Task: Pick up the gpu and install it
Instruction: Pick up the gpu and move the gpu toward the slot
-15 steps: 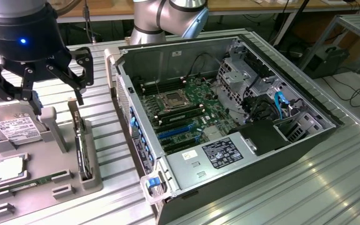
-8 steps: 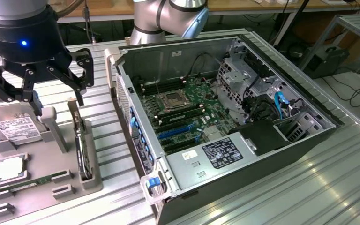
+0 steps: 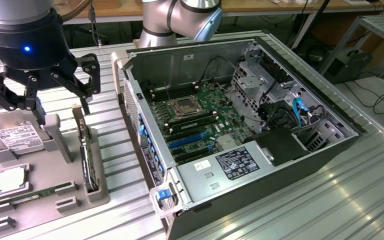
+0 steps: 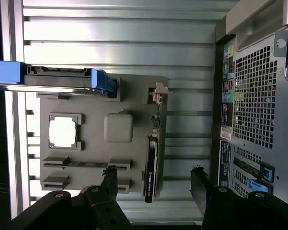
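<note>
Here my end effector point(image 3: 63, 114) hangs wide open over the grey fixture point(image 3: 64, 145) on the counter point(image 3: 312, 200), with nothing in its grasp.

The exterior view gives what my wrist camera cannot: the open case point(image 3: 352, 125) lying on its side, its green motherboard point(image 3: 199, 112), a label on the power supply point(image 3: 235, 162), and blue cables deeper inside. It also shows the hard drive point(image 3: 18, 137) leaning in its cradle with a white label, the square processor point(image 3: 8, 180) and the narrow green memory stick point(image 3: 42, 192). The wrist view instead looks straight down on the fixture. There it shows the blue rails at both ends of the hard drive, the perforated rear panel point(image 4: 257, 96) of the case with its coloured ports, and my two black fingers point(image 4: 108, 184).

The gpu point(image 3: 85, 155) stands on edge in a slot of the fixture, at the side nearest the case, on the exterior view's left of the case. It is a thin, flat black card, and seen edge-on from the wrist it is a dark sliver ending in a silver bracket point(image 4: 158, 91). From the wrist it lies in line between my fingers, neither of which touches it.

The fixture is matt grey with blocky moulded pockets; the counter is ribbed, shiny metal.
</note>
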{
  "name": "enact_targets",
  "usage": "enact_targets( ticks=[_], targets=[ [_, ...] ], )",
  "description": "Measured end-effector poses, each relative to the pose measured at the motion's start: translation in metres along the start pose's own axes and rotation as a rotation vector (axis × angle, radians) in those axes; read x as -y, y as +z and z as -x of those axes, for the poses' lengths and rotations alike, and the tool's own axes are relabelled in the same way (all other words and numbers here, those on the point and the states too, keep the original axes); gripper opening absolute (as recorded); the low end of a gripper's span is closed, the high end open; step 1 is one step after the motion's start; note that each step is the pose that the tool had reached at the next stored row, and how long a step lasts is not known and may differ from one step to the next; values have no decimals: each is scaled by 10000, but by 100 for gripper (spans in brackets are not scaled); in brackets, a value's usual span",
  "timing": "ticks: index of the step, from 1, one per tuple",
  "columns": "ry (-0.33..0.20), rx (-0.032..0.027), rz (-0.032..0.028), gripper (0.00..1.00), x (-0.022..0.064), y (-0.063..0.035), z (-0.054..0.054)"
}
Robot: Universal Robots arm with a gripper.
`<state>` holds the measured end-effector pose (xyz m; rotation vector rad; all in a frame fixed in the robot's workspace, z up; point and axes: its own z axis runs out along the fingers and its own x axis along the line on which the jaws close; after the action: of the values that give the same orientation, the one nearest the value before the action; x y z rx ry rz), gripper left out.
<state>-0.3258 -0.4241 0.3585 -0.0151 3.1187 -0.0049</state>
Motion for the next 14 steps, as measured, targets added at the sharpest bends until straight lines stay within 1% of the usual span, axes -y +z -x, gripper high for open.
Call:
enact_targets(
  ticks=[14],
  targets=[
    [0, -5, 0, 72, 2, 78, -2]
  ],
)
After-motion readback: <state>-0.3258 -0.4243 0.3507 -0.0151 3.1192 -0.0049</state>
